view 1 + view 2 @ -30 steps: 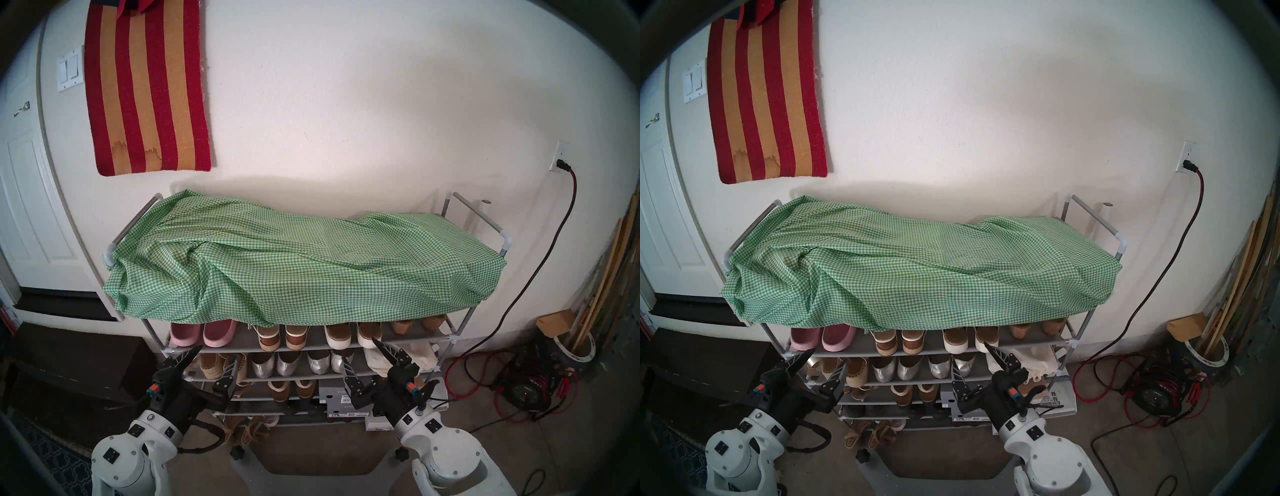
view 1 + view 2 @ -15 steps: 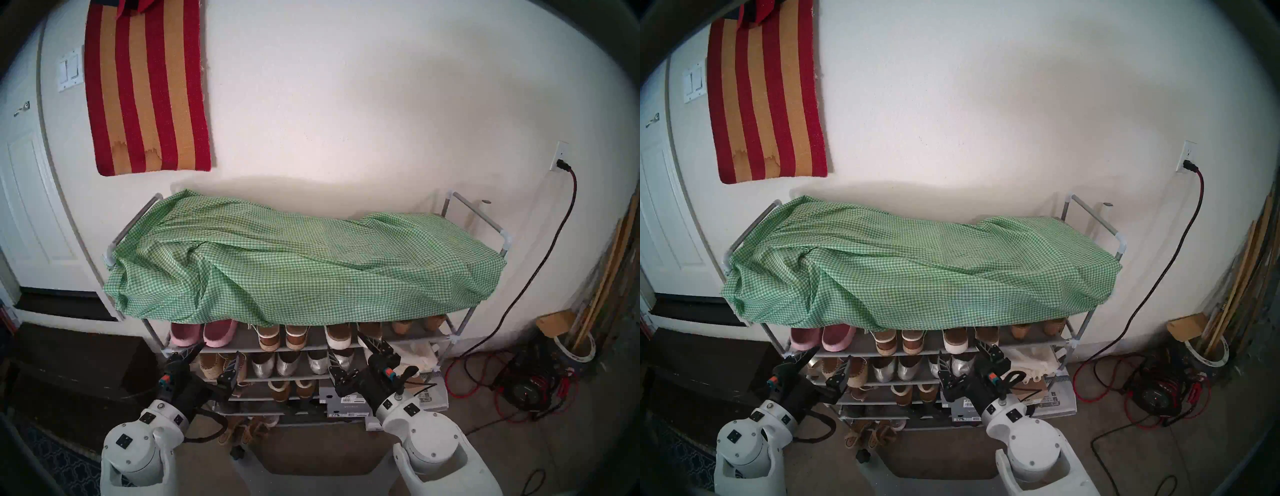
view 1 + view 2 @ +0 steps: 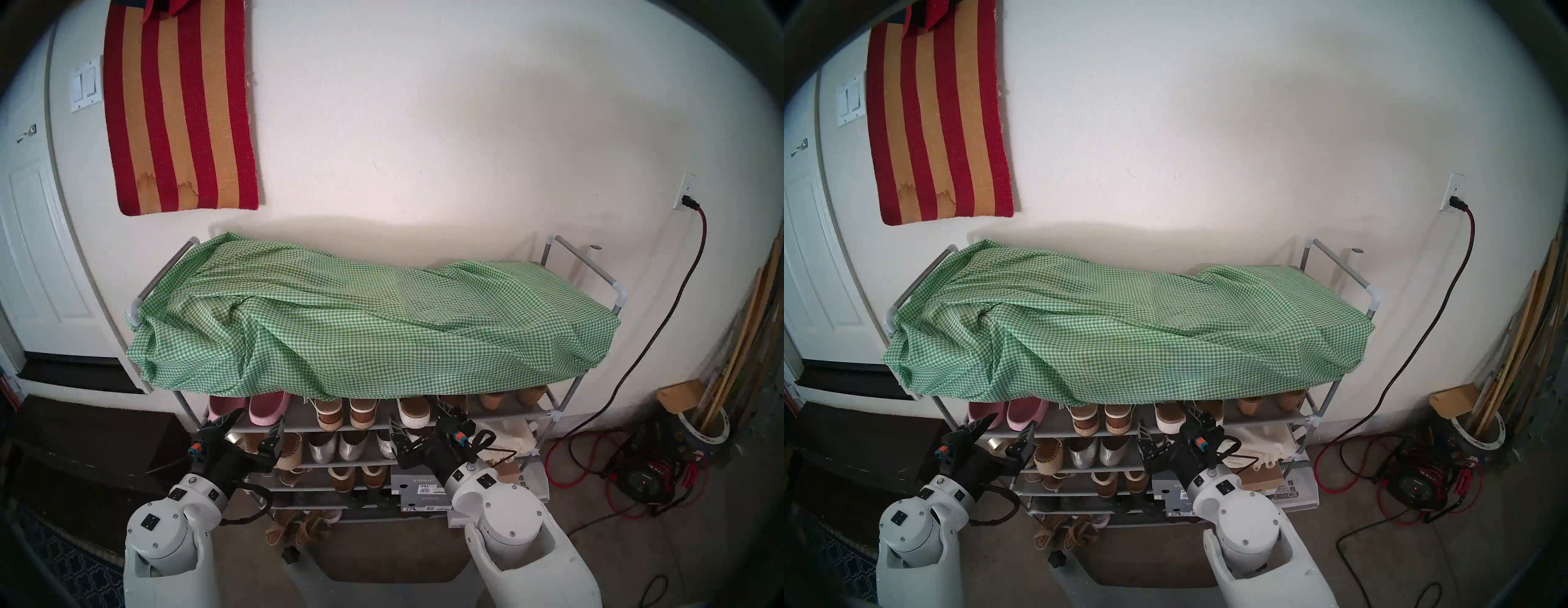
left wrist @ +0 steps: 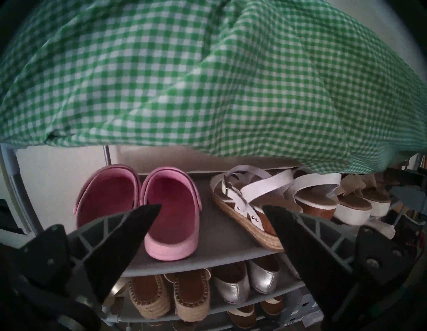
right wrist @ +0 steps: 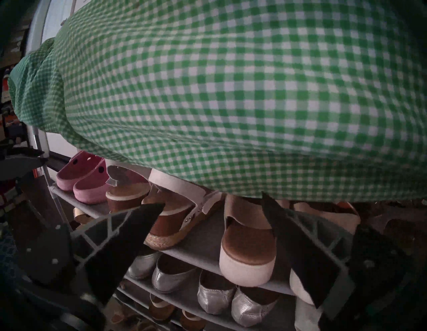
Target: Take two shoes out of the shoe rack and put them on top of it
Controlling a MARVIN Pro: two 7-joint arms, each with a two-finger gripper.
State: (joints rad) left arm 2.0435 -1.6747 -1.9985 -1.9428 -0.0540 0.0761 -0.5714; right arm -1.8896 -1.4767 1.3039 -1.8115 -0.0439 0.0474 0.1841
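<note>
The shoe rack [image 3: 594, 271] is a grey tube frame with a green gingham cloth [image 3: 360, 322] draped over its top. The two wedge sandals [image 3: 329, 414] [image 3: 364, 414] with white straps stand side by side on the shelf just under the cloth, and show in the left wrist view [image 4: 245, 208] and the right wrist view [image 5: 171, 219]. My left gripper [image 3: 261, 420] [image 4: 211, 206] is open and empty at that shelf's front edge, before the pink clogs, left of the sandals. My right gripper [image 3: 415, 407] [image 5: 212, 200] is open and empty before a white platform shoe [image 5: 248, 254], right of the sandals.
Pink clogs [image 4: 171, 212] stand at the shelf's left end. Silver flats [image 3: 335, 446] and woven espadrilles [image 4: 147, 298] fill the shelf below. Shoe boxes [image 3: 424, 492] sit lower right. A red cord reel [image 3: 645, 479] lies on the floor at right. The cloth's hem hangs over the shelf opening.
Both arms have reached forward to the shelf under the cloth. The right gripper has also moved left, towards the white platform shoes. Both stayed open.
</note>
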